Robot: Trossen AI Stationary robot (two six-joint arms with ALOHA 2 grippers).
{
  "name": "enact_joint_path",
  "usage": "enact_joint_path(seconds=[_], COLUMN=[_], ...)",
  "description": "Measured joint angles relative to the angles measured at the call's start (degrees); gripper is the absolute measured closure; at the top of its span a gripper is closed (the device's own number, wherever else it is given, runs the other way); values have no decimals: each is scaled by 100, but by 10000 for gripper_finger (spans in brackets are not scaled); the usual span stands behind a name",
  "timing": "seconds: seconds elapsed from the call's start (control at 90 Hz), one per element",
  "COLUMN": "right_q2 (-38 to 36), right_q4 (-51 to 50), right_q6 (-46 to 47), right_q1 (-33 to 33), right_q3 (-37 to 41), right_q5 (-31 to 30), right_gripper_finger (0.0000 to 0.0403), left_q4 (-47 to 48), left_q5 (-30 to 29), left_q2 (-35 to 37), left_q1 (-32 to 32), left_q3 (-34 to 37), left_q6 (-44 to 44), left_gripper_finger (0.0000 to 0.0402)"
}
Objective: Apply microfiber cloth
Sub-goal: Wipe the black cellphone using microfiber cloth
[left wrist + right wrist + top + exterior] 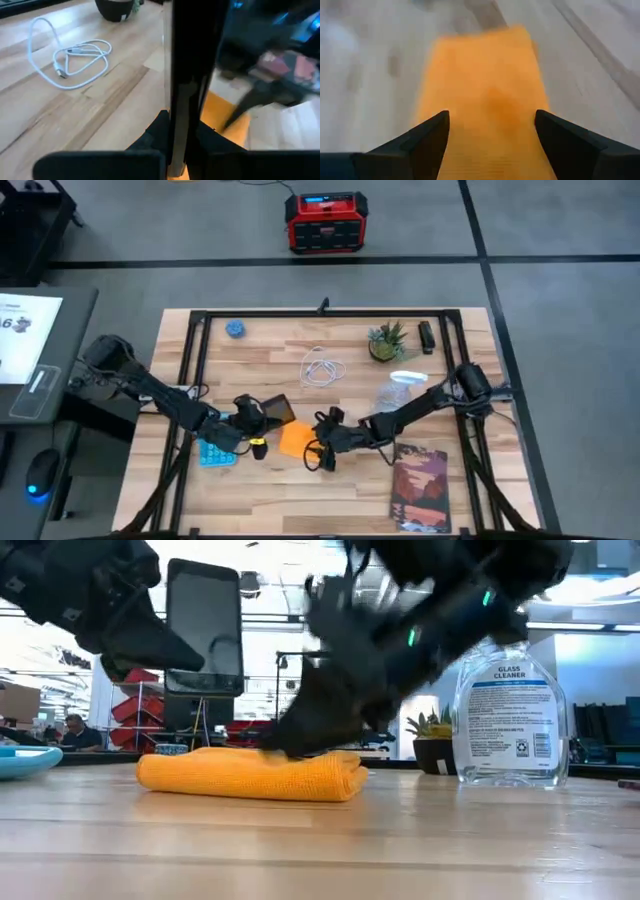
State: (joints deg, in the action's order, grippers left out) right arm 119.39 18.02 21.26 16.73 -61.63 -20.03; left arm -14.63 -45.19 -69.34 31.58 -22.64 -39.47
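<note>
- Right claw reaches low over the microfiber cloth — we see its fingers spread wide, the cloth between them, not gripped.
- Left claw holds a black smartphone upright beside the cloth.
- Cloth: orange, folded, flat on the desk mid-front.
- Contact with the cloth — blurred, unclear.

1. One orange microfiber cloth is lying folded on the table.
2. One black smartphone is standing upright.
3. One blue calculator is lying flat.
4. One reddish book is lying flat.
5. One glass cleaner bottle is standing.
6. One potted plant is sitting.
7. One white cable is lying coiled.
8. Two dark arms are reaching in.
</note>
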Motion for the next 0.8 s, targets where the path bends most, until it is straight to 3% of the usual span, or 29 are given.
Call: enact_joint_path(seconds=[0.133, 0.233, 0.5, 0.8], right_q2=[303, 308, 304, -1035], right_q4=[238, 194, 116, -1467], right_q6=[432, 663, 850, 634], right_q1=[-36, -39, -4, 569], right_q3=[-34, -28, -27, 22], right_q5=[-96, -100, -239, -1762], right_gripper_finger=[130, 166, 377, 386], left_q4=[8, -65, -568, -597], left_q5=[-32, -47, -53, -18], left_q2=[-29, -119, -116, -114], left_q1=[-1, -1, -7, -27], left_q3=[143, 143, 150, 143], left_q6=[-388, -426, -185, -420], left_gripper_finger=[385, 386, 387, 388])
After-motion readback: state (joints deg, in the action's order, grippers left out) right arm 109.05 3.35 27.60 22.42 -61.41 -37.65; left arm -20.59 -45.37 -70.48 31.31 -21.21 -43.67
